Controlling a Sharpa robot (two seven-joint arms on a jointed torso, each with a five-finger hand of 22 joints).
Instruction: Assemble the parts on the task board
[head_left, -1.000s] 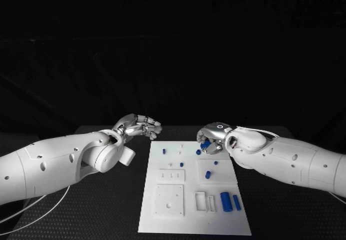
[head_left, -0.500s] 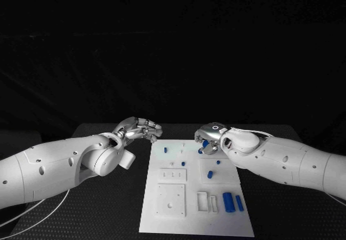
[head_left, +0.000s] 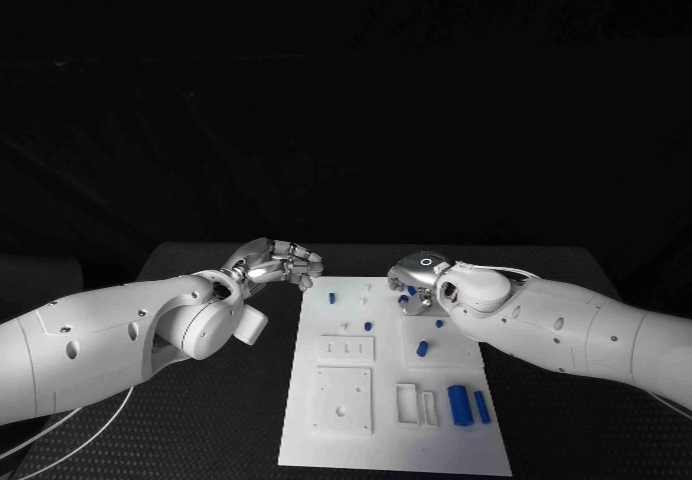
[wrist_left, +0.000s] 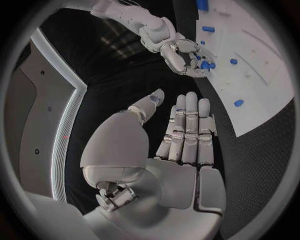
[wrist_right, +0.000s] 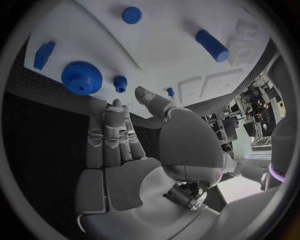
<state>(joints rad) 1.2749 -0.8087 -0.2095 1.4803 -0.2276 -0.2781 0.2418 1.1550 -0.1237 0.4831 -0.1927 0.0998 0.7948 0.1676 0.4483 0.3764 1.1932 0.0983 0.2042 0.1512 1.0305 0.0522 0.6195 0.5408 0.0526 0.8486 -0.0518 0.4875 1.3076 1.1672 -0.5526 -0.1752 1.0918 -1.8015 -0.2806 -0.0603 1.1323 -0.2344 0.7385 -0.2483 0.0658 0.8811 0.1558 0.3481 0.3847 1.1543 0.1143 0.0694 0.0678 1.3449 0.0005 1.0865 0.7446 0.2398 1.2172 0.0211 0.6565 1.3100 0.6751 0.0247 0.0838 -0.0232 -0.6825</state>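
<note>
Left arm: the left hand (head_left: 277, 262) hangs above the black table (head_left: 188, 420), just off the far left corner of the task board (head_left: 325, 440). In the left wrist view its fingers (wrist_left: 187, 125) lie straight and pressed side by side, the thumb set a little apart, and nothing is held.

Centre: the white task board lies lengthwise on the table. Small blue parts stand along its far end, among them a peg (head_left: 332, 298) at the far left and another (head_left: 365, 326) nearer the middle. A short cylinder (head_left: 421, 348) lies right of centre, and two longer blue cylinders (head_left: 460, 404) lie side by side at the near right, beside white upright pieces (head_left: 405, 400).

Right arm: the right hand (head_left: 418, 283) rests on the board's far right corner. In the right wrist view its fingers (wrist_right: 109, 135) extend together, empty, their tips just beside a blue gear-like wheel (wrist_right: 82, 77); whether they touch it cannot be told. A blue block (wrist_right: 44, 54) lies near the wheel.
</note>
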